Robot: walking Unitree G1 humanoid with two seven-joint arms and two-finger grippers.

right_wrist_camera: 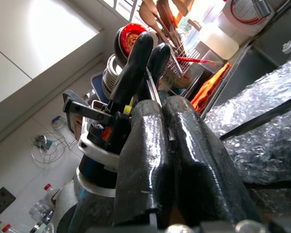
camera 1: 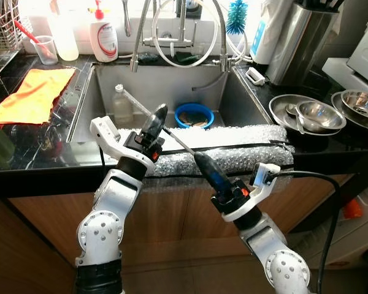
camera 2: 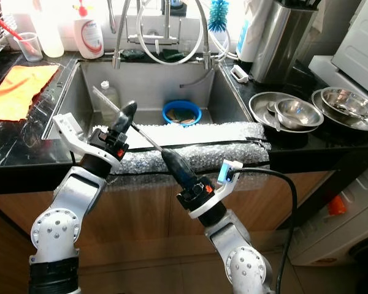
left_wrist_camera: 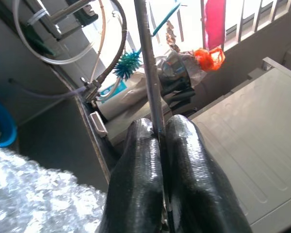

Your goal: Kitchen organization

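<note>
L gripper (camera 1: 157,116) & R gripper (camera 1: 203,164) both clamped tight on one thin metal rod (camera 1: 179,142), held across sink's front edge, above bubble wrap (camera 1: 233,144). Sink (camera 1: 159,82) behind w/ blue bowl (camera 1: 194,114), clear bottle (camera 1: 122,105). Steel bowls (camera 1: 319,114) on R counter, orange cloth (camera 1: 34,95) on L.

A thin metal rod (camera 1: 179,141), maybe a chopstick or skewer, slants over the sink's near edge, pinched at its middle and near end, far-left to near-right.
</note>
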